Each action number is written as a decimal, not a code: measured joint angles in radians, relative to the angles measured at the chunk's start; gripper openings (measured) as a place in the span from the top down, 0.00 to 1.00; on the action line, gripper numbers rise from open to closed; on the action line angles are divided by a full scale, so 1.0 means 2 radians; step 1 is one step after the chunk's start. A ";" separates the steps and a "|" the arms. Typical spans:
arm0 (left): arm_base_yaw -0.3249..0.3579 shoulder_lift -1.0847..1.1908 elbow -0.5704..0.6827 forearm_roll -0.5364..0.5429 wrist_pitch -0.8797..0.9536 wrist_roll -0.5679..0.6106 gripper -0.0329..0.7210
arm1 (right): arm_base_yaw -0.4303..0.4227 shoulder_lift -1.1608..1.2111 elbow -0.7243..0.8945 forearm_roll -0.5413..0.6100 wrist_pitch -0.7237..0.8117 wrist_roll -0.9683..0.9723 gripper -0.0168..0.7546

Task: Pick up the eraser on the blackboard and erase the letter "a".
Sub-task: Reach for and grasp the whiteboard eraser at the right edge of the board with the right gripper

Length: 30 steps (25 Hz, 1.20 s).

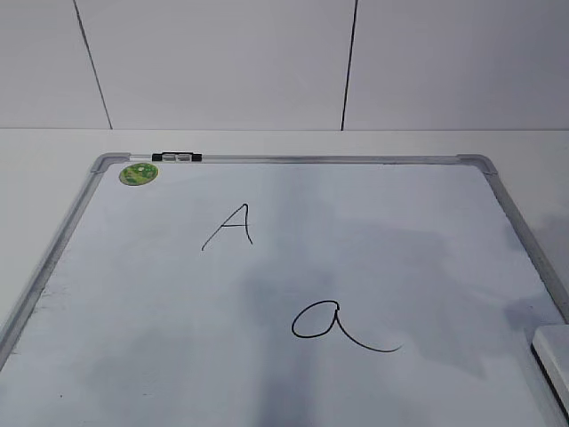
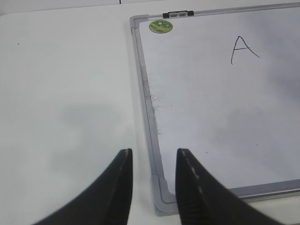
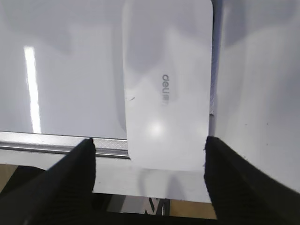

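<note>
Whiteboard (image 1: 418,267) lies flat on a pale tabletop (image 1: 44,151), silver frame, grey corner caps. Round green sticker (image 1: 139,173) sits in the far left corner, just inside the frame. A small black-and-clear clip (image 1: 176,157) is on the top frame rail right beside the sticker. Behind the table, a white panelled wall (image 1: 222,62) with dark seams. Capital "A" (image 1: 229,227) is drawn in thin black marker in the upper left part of the board. Lowercase "a" (image 1: 338,325) sits lower and nearer the middle, an oval loop with a long tail curving off to the right; well apart from the "A". Grey smudgy shadows cover the board surface around both letters. Nothing lies between the letters.

Eraser (image 3: 166,89): white glossy oblong, rounded corners, grey "deli" print on top, thin dark edge along one side. In the exterior view it is at the right edge, low down, only a corner showing (image 1: 553,356), by the board's right frame.

Right gripper (image 3: 149,154) hangs over the eraser, jaws spread wide, one finger either side of the block's near end; contact with it can't be told.

Left gripper (image 2: 153,159) is over the board's near left corner, fingers parted with a moderate gap, holding nothing.
</note>
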 joint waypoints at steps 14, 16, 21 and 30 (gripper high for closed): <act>0.000 0.000 0.000 0.000 0.000 0.000 0.64 | 0.041 0.020 0.000 -0.052 -0.017 0.022 0.21; 0.000 0.000 0.000 0.000 0.000 0.000 0.64 | 0.041 0.020 0.000 -0.052 -0.018 0.023 0.17; 0.000 0.000 0.000 0.000 0.000 0.000 0.65 | 0.041 0.020 0.000 -0.047 -0.031 0.024 0.11; 0.000 0.000 0.000 0.000 0.000 0.000 0.65 | 0.041 0.030 0.000 -0.047 -0.044 0.027 0.11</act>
